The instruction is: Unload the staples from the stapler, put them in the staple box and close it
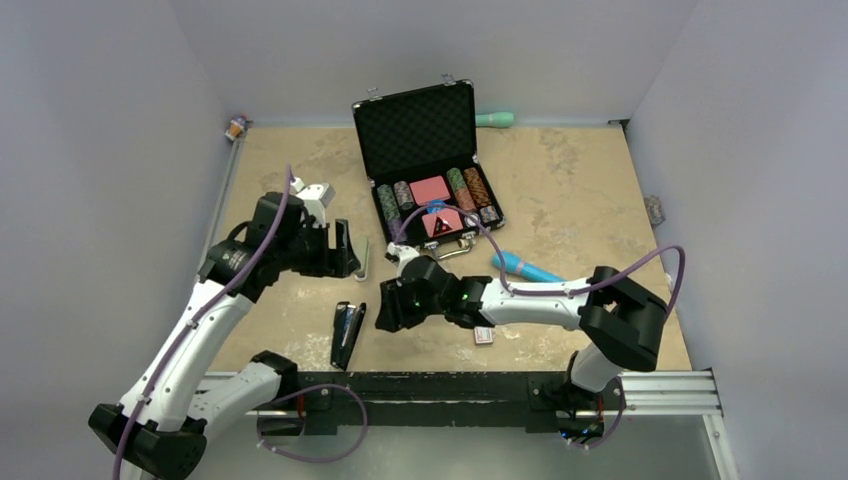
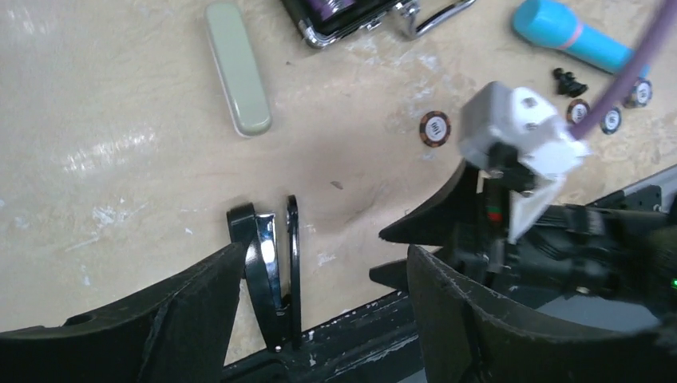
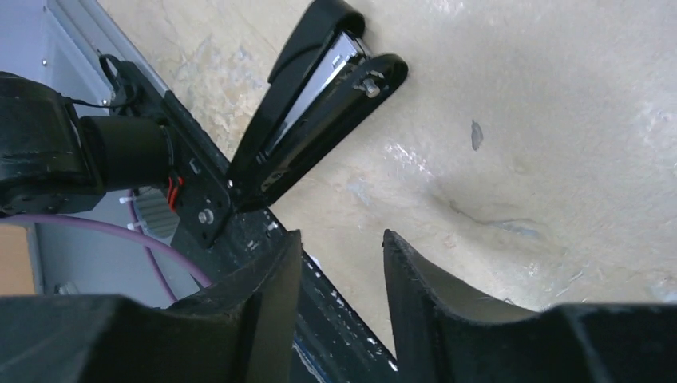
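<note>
Stapler [image 3: 315, 104] lying on its side on the tabletop [image 1: 580, 190], close to the near edge and beside the black rail. Its glossy black arms are splaying into a narrow V, and a bright metal channel is showing between them.

Left tool [image 2: 323, 259] hovering over the tabletop on the far side of the stapler. Its matte black, curved fingers are standing wide apart and gripping nothing: released.

Right tool [image 3: 341, 239] hanging just right of the stapler and not touching it. Its fingers are parting by a narrower gap with only bare surface showing through: also released.

Tabletop surface is looking beige, mottled and scuffed. A pale green rounded oblong case [image 2: 238, 68] is lying flat near the left tool. A striped poker chip [image 2: 435, 128] is resting loose. An open black chip case [image 1: 420, 130] with dimpled foam lining is sitting farther back.
</note>
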{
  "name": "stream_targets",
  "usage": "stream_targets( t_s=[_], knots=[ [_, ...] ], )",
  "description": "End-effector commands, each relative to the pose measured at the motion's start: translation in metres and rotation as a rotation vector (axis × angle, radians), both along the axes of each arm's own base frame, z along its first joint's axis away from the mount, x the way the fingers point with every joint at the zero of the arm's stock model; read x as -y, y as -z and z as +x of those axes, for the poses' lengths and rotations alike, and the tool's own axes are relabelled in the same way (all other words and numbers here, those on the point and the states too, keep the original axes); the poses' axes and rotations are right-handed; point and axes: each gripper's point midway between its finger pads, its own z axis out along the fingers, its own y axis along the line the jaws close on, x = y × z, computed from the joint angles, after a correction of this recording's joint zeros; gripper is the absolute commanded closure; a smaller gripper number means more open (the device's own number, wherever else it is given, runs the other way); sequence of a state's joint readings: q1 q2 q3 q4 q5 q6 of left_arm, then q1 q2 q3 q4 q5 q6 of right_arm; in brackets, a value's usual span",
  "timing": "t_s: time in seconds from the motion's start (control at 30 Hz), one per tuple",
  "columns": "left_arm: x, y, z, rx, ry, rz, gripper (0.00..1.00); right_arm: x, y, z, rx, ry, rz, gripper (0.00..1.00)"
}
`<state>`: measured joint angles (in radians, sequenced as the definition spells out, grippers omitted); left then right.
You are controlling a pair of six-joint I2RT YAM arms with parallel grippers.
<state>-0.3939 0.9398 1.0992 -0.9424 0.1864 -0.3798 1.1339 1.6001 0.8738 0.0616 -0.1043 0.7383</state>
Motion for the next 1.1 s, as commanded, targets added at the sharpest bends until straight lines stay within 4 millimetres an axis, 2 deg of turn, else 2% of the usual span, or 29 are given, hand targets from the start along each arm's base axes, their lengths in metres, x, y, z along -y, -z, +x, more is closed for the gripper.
stream_targets(
  t_s=[0.0, 0.17, 0.37, 0.7, 0.97, 1.07],
  knots=[
    [-0.005, 0.030, 0.012, -0.022, -0.110, -0.005, 0.22, -0.007, -0.030, 0.023, 0.108, 0.046, -0.002, 0.48],
    [-0.007, 0.056, 0.020, -0.054, -0.185, 0.004, 0.21, -0.002, -0.034, 0.044, 0.153, 0.093, -0.073, 0.43],
    [-0.010, 0.074, 0.047, -0.114, -0.244, 0.104, 0.24, 0.021, -0.035, 0.058, 0.160, 0.164, -0.078, 0.43],
    [0.004, 0.106, 0.095, -0.188, -0.235, 0.211, 0.29, 0.049, -0.052, 0.047, 0.157, 0.207, -0.018, 0.44],
    [0.005, 0.139, 0.100, -0.276, -0.205, 0.281, 0.34, 0.064, -0.071, 0.045, 0.188, 0.232, 0.026, 0.43],
    [0.005, 0.149, 0.100, -0.298, -0.190, 0.300, 0.40, 0.065, -0.078, 0.045, 0.200, 0.230, 0.042, 0.44]
  ],
)
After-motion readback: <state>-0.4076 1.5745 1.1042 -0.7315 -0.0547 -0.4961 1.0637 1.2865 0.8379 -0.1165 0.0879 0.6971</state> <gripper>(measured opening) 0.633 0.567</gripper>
